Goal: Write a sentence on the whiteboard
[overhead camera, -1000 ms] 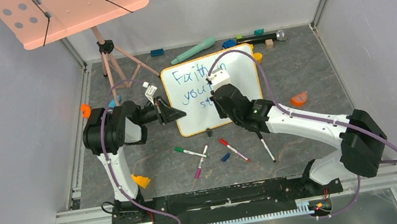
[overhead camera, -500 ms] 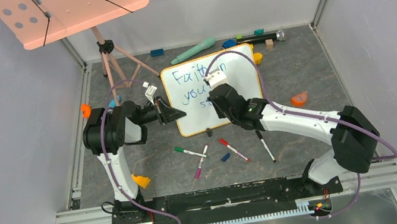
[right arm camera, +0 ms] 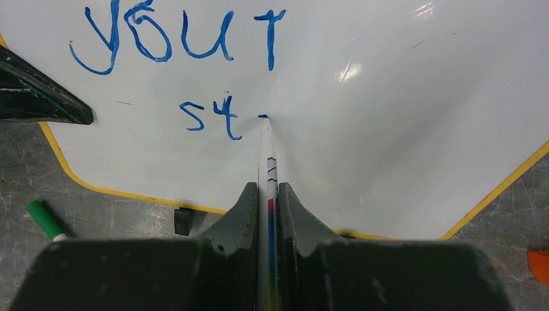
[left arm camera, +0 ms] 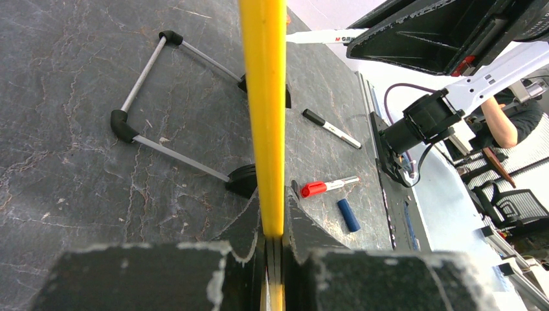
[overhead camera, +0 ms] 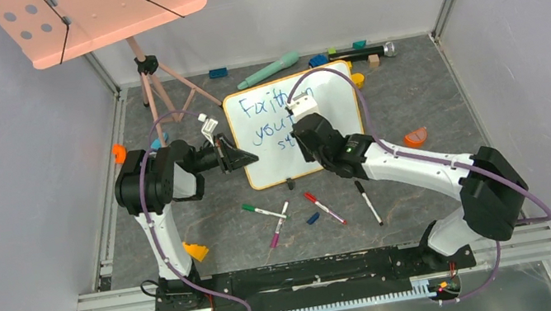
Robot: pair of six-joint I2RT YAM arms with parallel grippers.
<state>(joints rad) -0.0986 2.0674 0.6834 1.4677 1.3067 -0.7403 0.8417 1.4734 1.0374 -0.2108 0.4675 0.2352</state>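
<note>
The whiteboard (overhead camera: 334, 100) with its yellow frame lies tilted at the table's middle. Blue words (overhead camera: 260, 108) read "Faith", then "your", then "st" in three lines. My left gripper (overhead camera: 243, 159) is shut on the board's left frame edge (left arm camera: 262, 97). My right gripper (overhead camera: 304, 138) is over the board and shut on a white marker (right arm camera: 267, 162). The marker's blue tip (right arm camera: 263, 117) touches the board just right of "st" (right arm camera: 210, 116). "your" (right arm camera: 175, 35) shows above it. The right arm hides part of the writing in the top view.
A pink music stand (overhead camera: 96, 17) rises at the back left. Loose markers lie in front of the board: green (overhead camera: 262, 210), pink (overhead camera: 278, 223), red (overhead camera: 323, 207), black (overhead camera: 368, 202), and a blue cap (overhead camera: 313, 218). Toys and a microphone (overhead camera: 360, 52) line the back wall. An orange piece (overhead camera: 415, 137) lies to the right.
The right arm's elbow has drawn in to the left and the gripper has shifted slightly over the board's third line. The left arm and board have not moved.
</note>
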